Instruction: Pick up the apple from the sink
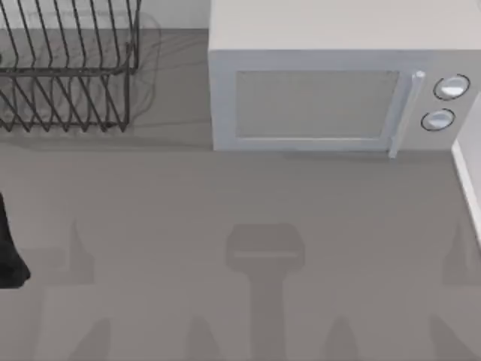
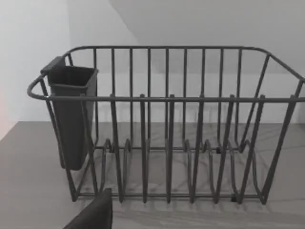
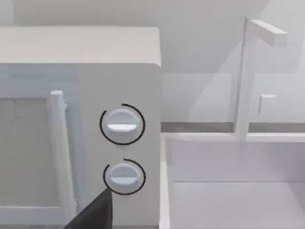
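Nearest to the cameras, a dark part of my left gripper [image 2: 93,214] stands at the edge of the left wrist view, and a dark part of my right gripper [image 3: 93,212] in the same way in the right wrist view; for both I cannot tell whether they are apart or together. In the top view the left arm [image 1: 11,248] sits at the 9 o'clock edge of the table [image 1: 240,210]. Farther off, the wire dish rack [image 1: 68,75] stands at about 10 o'clock, with a dark cutlery cup [image 2: 71,119] hung on one end of it, and the left wrist camera looks straight at it. The microwave [image 1: 323,98] stands at about 1 o'clock, its door closed and its two knobs [image 3: 121,125] facing the right wrist camera. Just beside the microwave, at 3 o'clock, is the white sink [image 3: 200,138] with its faucet [image 3: 245,76] behind. Where the apple lies I cannot tell; by the task it should be down in the basin, of whose floor only the back part shows, with no apple on it. I judge the apple to be light and stiff, but smooth and round, so it can roll away or slip out if touched off-centre. I would take it from above, across its widest part, with the jaws opened fully first, since it nearly fills the gap. The right arm seems the better one for this, as it is on the side of the sink.
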